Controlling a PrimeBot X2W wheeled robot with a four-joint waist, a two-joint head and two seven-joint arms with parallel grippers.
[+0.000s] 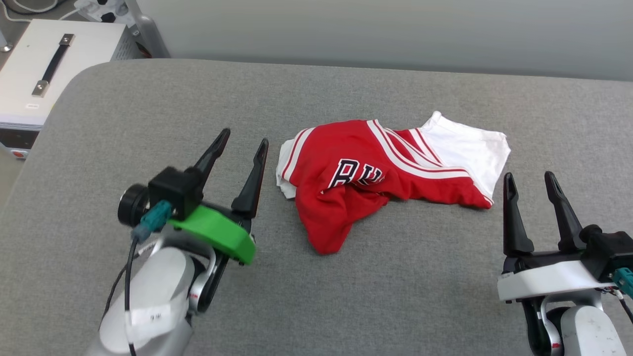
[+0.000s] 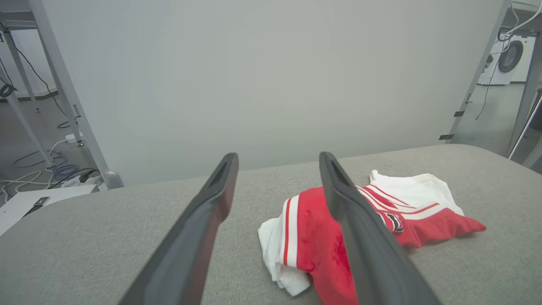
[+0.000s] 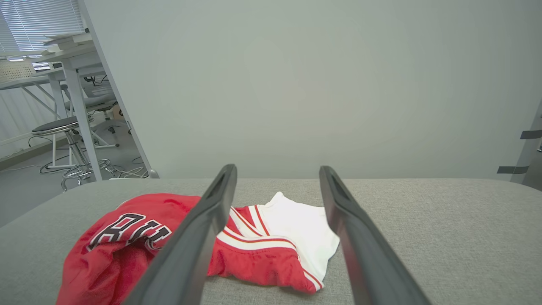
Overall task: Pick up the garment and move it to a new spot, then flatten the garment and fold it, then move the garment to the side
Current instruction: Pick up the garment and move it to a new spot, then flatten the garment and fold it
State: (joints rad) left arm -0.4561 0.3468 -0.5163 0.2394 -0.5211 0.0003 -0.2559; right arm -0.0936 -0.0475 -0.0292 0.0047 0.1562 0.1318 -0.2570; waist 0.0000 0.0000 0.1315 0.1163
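Note:
The garment [image 1: 376, 173], a red jersey T-shirt with white sleeves and striped trim, lies crumpled in a heap on the grey padded table [image 1: 346, 296]. Part of its black lettering shows. My left gripper [image 1: 246, 137] hovers just left of the heap, open, with nothing between its fingers. In the left wrist view the garment [image 2: 313, 237] lies partly behind the right finger [image 2: 364, 237]. My right gripper [image 1: 530, 178] stands open near the table's front right, close to the garment's white sleeve [image 1: 470, 146]. The right wrist view shows the garment [image 3: 139, 241] low and left.
A white box with a black handle [image 1: 49, 64] sits off the table's far left corner. A grey wall [image 1: 395, 34] runs behind the table. Cables [image 2: 46, 169] lie on the floor to the left; a stool [image 3: 59, 127] and desk stand beyond.

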